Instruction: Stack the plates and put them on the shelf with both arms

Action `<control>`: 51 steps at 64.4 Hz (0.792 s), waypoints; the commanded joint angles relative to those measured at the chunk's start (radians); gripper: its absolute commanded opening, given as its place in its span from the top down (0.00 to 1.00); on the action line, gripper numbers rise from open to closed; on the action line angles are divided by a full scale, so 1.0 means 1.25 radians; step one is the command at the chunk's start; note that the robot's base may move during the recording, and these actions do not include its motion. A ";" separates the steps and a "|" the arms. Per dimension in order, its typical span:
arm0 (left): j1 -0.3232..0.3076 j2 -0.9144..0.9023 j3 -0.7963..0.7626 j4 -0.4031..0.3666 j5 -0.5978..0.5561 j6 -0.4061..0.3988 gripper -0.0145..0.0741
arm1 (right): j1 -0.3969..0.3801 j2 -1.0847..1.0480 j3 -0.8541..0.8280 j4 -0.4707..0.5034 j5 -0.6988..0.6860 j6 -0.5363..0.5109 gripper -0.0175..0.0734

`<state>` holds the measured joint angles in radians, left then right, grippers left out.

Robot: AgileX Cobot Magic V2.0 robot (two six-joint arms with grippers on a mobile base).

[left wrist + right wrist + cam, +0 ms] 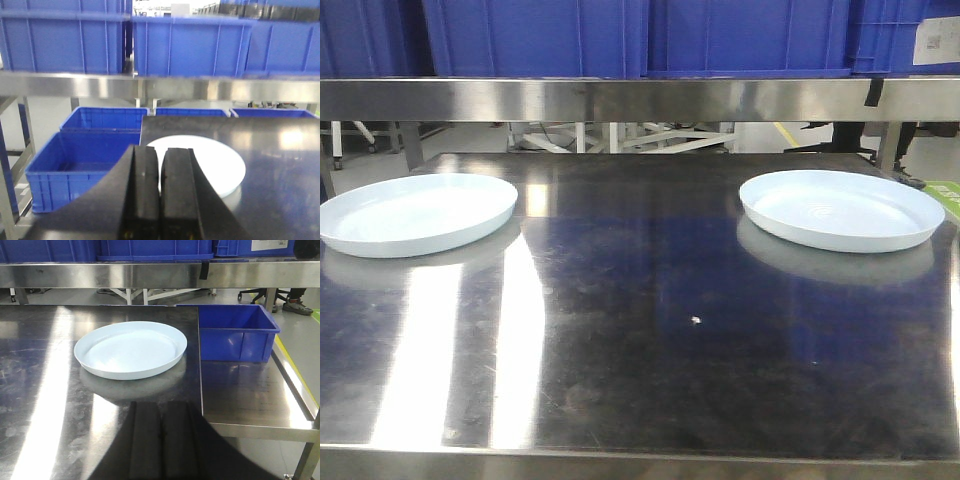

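At my left gripper [160, 155], the two black fingers [145, 190] are pressed together with only a hairline seam between them. They pinch nothing and touch nothing. Just beyond their tips, and slightly to their right, the left plate [210, 165] lies flat on the steel tabletop [280, 170], apart from me. Farther ahead and above runs the shelf [200, 89], with blue crates [190, 47] standing over its front rail. To my left, below table level, sit the open blue bins [85, 165].

At my right gripper [161, 412], the fingers read as one dark, dim block. I judge them closed on each other and empty. Ahead of them, a little to their left, the right plate [130, 350] rests flat on the tabletop near its right edge, clear of my tips. The shelf rail crosses the scene beyond it.

In the front view, the two plates lie well apart, one toward each side of the table, and neither arm appears. As to progress, I judge that nothing is done: no plate is lifted, none is stacked, and none is on the shelf. Grasping, stacking and the two-armed placement all remain.
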<state>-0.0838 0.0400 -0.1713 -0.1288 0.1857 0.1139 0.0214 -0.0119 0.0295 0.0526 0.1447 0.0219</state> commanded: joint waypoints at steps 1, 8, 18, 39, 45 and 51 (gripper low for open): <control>-0.001 0.059 -0.085 -0.017 0.001 -0.004 0.74 | -0.005 -0.014 0.000 -0.002 -0.066 0.000 0.75; -0.001 0.142 -0.152 -0.022 0.061 -0.004 0.74 | -0.005 -0.014 0.000 -0.002 -0.066 0.000 0.75; -0.001 0.291 -0.239 -0.034 0.090 -0.005 0.74 | -0.005 -0.014 0.000 -0.002 -0.066 0.000 0.75; -0.001 0.675 -0.401 -0.067 0.129 -0.005 0.74 | -0.005 -0.014 0.000 -0.002 -0.066 0.000 0.75; -0.001 0.795 -0.471 -0.066 0.168 -0.005 0.74 | -0.005 -0.014 0.000 -0.002 -0.066 0.000 0.75; 0.006 0.902 -0.552 -0.066 0.231 -0.005 0.74 | -0.005 -0.014 0.000 -0.002 -0.066 0.000 0.75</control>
<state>-0.0838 1.0759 -0.7650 -0.1929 0.4761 0.1139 0.0214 -0.0119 0.0295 0.0526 0.1447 0.0219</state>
